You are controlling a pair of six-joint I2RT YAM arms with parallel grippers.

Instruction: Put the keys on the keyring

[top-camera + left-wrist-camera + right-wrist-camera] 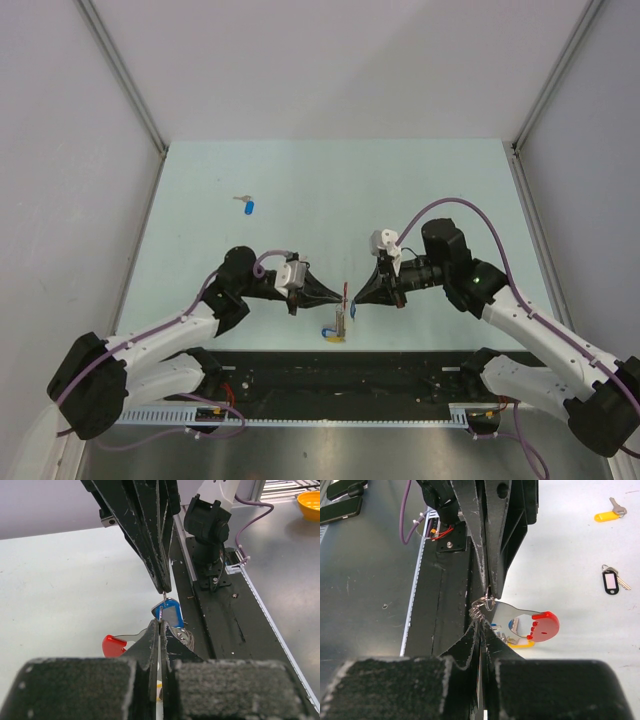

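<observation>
The keyring (347, 292), a silver piece with a red arc, hangs between my two grippers just above the table's near edge. My left gripper (335, 297) is shut on its thin metal edge (159, 626); the red arc (114, 644) shows to the left. My right gripper (358, 300) is shut on the small ring of a separate blue-tagged key. Keys with a blue tag (168, 614) and a yellow tag (338, 331) hang under the keyring. A blue-headed key (248, 206) lies far left on the table.
In the right wrist view a yellow-tagged key (607, 515) and a small black-rimmed oval tag (610, 581) lie on the pale table beyond the grippers. The black base rail (340, 375) runs along the near edge. An orange bowl (309, 504) sits off the table.
</observation>
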